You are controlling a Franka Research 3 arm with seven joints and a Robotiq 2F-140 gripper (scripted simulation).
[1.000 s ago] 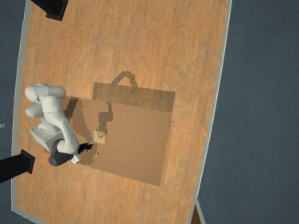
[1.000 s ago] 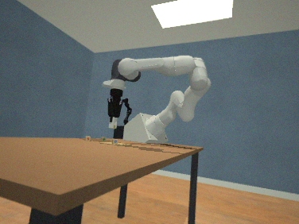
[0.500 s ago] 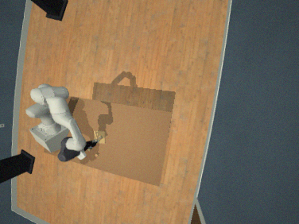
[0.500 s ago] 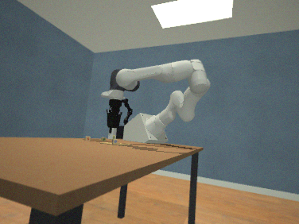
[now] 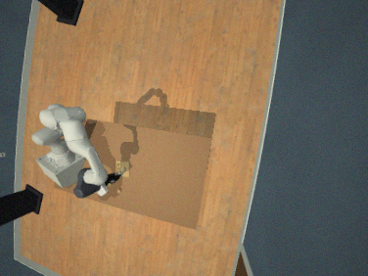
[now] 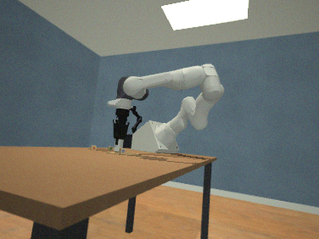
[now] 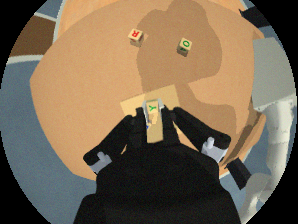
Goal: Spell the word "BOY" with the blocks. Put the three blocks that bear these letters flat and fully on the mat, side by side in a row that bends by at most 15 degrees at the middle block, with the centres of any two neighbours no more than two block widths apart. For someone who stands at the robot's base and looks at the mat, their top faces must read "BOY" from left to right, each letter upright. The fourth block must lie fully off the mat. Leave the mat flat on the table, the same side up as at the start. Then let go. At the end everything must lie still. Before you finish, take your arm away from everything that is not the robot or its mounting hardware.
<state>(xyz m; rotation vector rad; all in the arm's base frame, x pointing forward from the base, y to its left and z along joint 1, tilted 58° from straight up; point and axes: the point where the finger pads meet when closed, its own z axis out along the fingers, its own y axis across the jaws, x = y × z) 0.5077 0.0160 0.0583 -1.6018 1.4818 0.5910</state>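
In the wrist view, the pincer [image 5: 121, 171] [image 6: 119, 147] [image 7: 152, 104] is closed around the Y block [image 7: 152, 108] at the centre of the frame, letter up, probably so it can be set flat on the mat [image 5: 118, 163] [image 7: 170, 95]; a blue-marked block [image 6: 123, 151] [image 7: 148, 126], likely B, sits just below it, while the O block [image 7: 185, 44] at upper right still needs placing and the R block [image 7: 135, 35] at upper left rightly lies off the mat

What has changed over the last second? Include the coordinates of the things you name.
The claw [image 5: 122, 172] [image 6: 119, 148] [image 7: 152, 104] has moved across toward the mat [image 5: 119, 162] [image 6: 112, 152] [image 7: 170, 93] and come down to it. The Y block [image 7: 152, 107] is still between its fingertips; I can't tell whether it's gripped. The R block [image 6: 93, 147] [image 7: 135, 35] and O block [image 6: 110, 148] [image 7: 185, 44] stayed put, off the mat.
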